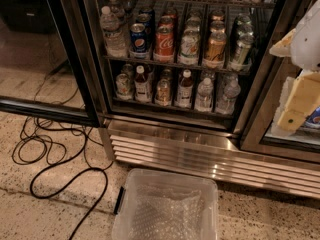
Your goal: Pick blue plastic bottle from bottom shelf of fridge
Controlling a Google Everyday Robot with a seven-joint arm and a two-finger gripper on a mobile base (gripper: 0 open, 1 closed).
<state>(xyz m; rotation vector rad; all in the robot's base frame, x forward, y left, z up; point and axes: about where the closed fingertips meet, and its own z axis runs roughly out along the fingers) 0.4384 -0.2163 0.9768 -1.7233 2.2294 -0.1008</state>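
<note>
The fridge stands with its left glass door swung open. Its bottom shelf is a dark wire rack holding a row of small bottles. The plastic bottle, with a white cap, dark reddish-brown body and pale label band, stands upright near the middle of that row. An amber-bodied bottle is just left of it and clear water bottles are to its right. My gripper, with pale yellow fingers under a white arm, hangs at the right edge, well right of the bottle and outside the shelf opening.
The rack above holds soda cans. The louvred steel base grille runs below the shelf. A clear plastic bin sits on the floor in front. Black cables loop on the floor left. The open door fills the left side.
</note>
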